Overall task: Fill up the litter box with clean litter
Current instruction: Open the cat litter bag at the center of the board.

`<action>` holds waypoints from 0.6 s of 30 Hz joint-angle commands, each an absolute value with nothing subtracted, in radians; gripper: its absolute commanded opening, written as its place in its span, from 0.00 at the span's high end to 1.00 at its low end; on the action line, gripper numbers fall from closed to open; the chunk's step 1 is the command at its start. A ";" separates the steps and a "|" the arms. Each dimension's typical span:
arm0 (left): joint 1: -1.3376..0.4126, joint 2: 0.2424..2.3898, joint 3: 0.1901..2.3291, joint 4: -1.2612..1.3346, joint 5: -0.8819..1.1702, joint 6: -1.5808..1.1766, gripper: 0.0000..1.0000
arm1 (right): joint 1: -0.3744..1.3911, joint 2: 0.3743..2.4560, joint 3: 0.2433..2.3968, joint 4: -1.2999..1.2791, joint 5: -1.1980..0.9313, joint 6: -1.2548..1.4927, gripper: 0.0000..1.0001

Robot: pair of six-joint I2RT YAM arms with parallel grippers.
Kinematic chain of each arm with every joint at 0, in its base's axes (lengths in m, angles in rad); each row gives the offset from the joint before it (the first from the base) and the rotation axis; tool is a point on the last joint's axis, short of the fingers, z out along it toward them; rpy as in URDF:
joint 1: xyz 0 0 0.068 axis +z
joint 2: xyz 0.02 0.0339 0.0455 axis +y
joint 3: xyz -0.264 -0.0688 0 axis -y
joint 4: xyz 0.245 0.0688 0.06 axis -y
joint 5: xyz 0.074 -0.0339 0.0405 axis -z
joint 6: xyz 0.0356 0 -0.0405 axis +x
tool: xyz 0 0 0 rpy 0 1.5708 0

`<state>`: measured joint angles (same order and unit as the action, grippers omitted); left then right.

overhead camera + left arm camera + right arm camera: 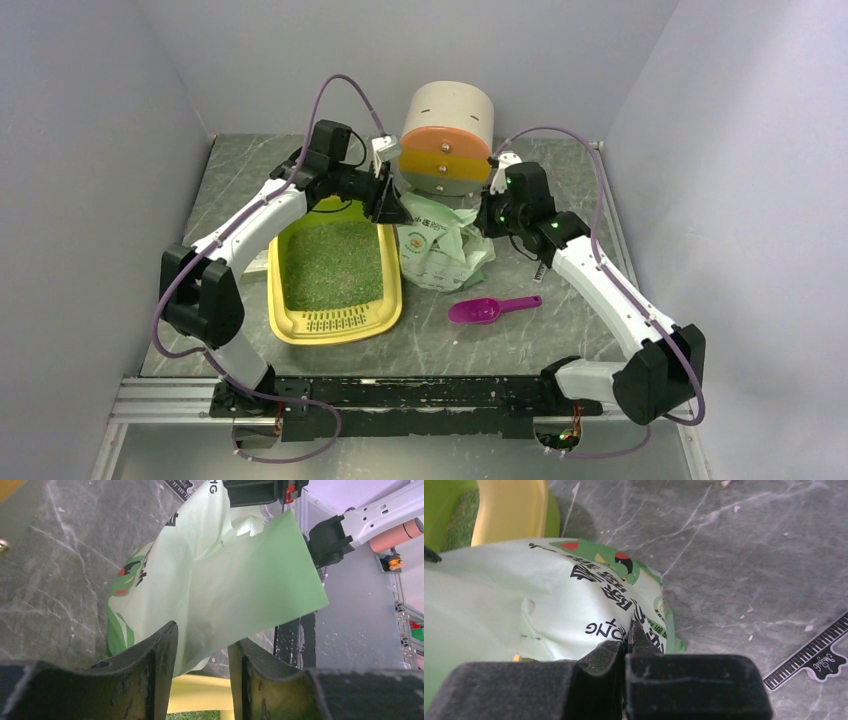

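Hazards from here. Left gripper [202,635]: jaws part-way apart, bag [440,250] film running through gap; cannot tell if pinched. Right gripper [628,642]: jaws closed flat, tips against printed bag face; film caught or not, unclear. Bag sits between both grippers. Litter box [335,335] just beside and below left gripper, green grass-like mat covering its floor. Weak or one-sided hold likely lets bag slump on lift, mouth twists, granules spill onto table [560,340] short of box. Overfill past rim still far off.
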<state>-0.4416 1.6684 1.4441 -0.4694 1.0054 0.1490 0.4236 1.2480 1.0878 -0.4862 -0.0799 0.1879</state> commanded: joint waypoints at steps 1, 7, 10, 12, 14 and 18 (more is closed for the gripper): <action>-0.445 1.678 1.480 -0.394 1.010 0.097 0.53 | 0.402 1.244 1.163 -0.360 0.095 0.251 1.00; -0.445 1.709 1.494 -0.302 1.025 0.037 0.51 | 0.396 1.318 1.219 -0.412 0.019 0.252 0.95; -0.446 1.725 1.505 -0.314 1.025 0.042 0.52 | 0.379 1.301 1.222 -0.441 0.010 0.248 0.71; -0.446 1.727 1.504 -0.320 1.021 0.046 0.52 | 0.364 1.267 1.222 -0.452 -0.047 0.232 0.57; -0.446 1.726 1.495 -0.317 1.006 0.042 0.53 | 0.359 1.233 1.219 -0.467 -0.075 0.223 0.46; -0.446 1.727 1.484 -0.312 0.994 0.037 0.56 | 0.358 1.151 1.202 -0.507 -0.134 0.151 0.40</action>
